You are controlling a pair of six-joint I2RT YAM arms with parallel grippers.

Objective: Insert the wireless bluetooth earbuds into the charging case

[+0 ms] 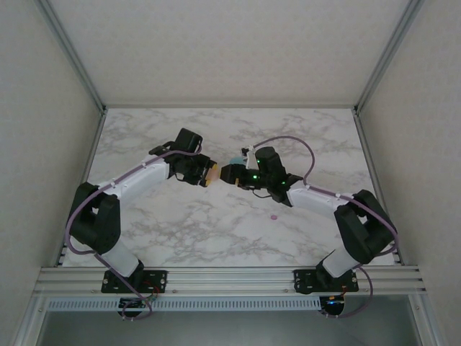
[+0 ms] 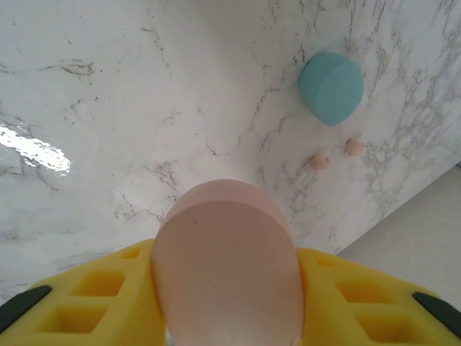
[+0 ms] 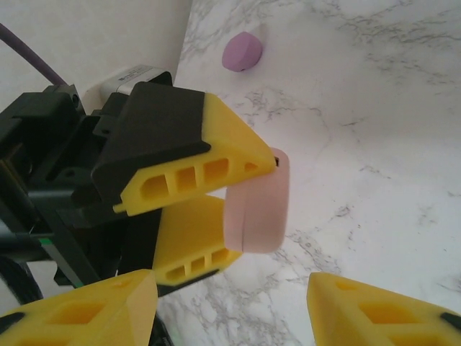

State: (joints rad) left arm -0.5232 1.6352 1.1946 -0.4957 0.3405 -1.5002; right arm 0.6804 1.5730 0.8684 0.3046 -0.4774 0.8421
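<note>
My left gripper [image 2: 227, 277] is shut on a peach round charging case [image 2: 227, 259], its yellow fingers [image 2: 86, 295] pressing both sides. In the right wrist view the same peach case [image 3: 263, 209] hangs above the marble with a seam line showing, held at its edge. My right gripper [image 3: 230, 310] is open just in front of that case, with nothing between its fingers [image 3: 108, 310]. In the top view the two grippers meet nose to nose at mid-table, left gripper [image 1: 207, 173] facing right gripper [image 1: 227, 173]. Two peach earbuds [image 2: 320, 162] [image 2: 354, 147] lie on the table.
A teal round case [image 2: 330, 87] lies on the marble just beyond the peach earbuds, and a teal case [image 1: 236, 159] sits behind the grippers. A purple rounded piece [image 3: 243, 50] rests near the table edge. A small magenta piece [image 1: 273, 215] lies before the right arm.
</note>
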